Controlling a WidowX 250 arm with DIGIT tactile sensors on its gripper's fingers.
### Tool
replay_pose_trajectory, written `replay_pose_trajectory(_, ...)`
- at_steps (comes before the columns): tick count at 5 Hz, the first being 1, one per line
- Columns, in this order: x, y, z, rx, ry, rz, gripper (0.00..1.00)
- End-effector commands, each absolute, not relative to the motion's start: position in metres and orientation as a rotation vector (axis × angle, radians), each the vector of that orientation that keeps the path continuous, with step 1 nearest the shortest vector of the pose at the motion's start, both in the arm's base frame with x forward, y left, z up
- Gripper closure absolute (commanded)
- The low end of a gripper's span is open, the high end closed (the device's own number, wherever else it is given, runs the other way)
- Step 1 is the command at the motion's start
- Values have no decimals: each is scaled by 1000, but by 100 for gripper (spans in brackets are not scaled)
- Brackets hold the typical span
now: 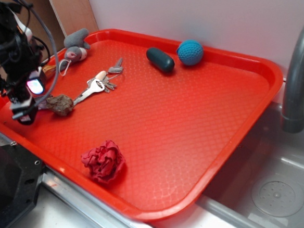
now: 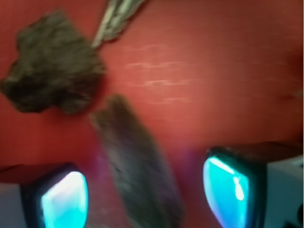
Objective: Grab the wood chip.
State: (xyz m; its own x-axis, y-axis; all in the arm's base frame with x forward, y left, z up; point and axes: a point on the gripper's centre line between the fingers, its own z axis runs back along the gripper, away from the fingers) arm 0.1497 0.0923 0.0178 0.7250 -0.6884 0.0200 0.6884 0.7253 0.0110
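Your black gripper (image 1: 25, 113) hangs low over the near-left corner of the red textured plastic tray (image 1: 205, 126), and its jaws stand spread apart. In the wrist view the two glowing cyan fingertip pads (image 2: 64, 202) sit at the bottom corners with a wide gap of red tray between them.

The flat, elongated grey-brown wood chip (image 2: 137, 166) lies on the tray in that gap, slanting from ahead of the left pad down toward the bottom edge of the view. Neither pad touches it. The view is blurred, so you cannot tell how high the pads sit above it. In the exterior view the chip shows only as a dim sliver (image 1: 42, 102) just beside the gripper body.

Just ahead of the chip's far end, and to the left, sits the rough round brown lump (image 2: 52, 66), close to the chip but whether they touch is unclear. Beyond the lump, a bunch of silver metal keys (image 1: 95, 87) stretches away from the gripper.

Farther off lie a small grey plush mouse (image 1: 75, 46), a dark oval capsule-shaped object (image 1: 160, 59) and a blue crocheted ball (image 1: 190, 52), the last two just beside each other. A crumpled red cloth rosette (image 1: 103, 161) lies near the tray's front edge. The tray rests on a pale worktop (image 1: 61, 227), next to a grey metal sink (image 1: 282, 188) and grey tap (image 1: 295, 78).
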Motion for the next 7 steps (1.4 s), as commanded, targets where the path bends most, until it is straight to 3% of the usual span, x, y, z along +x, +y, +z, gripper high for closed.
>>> replay_pose_trajectory(1, 168, 80, 5, 39, 10, -781, 100)
replay_pose_trajectory(3, 168, 82, 18, 76, -29, -754, 100)
replay_pose_trajectory(4, 157, 69, 68, 109, -59, -658, 100)
replay_pose_trajectory(5, 166, 40, 118, 165, -85, -468, 100)
replay_pose_trajectory(6, 178, 13, 166, 138, -47, -357, 100)
replay_pose_trajectory(7, 196, -18, 186, 111, 22, -235, 100)
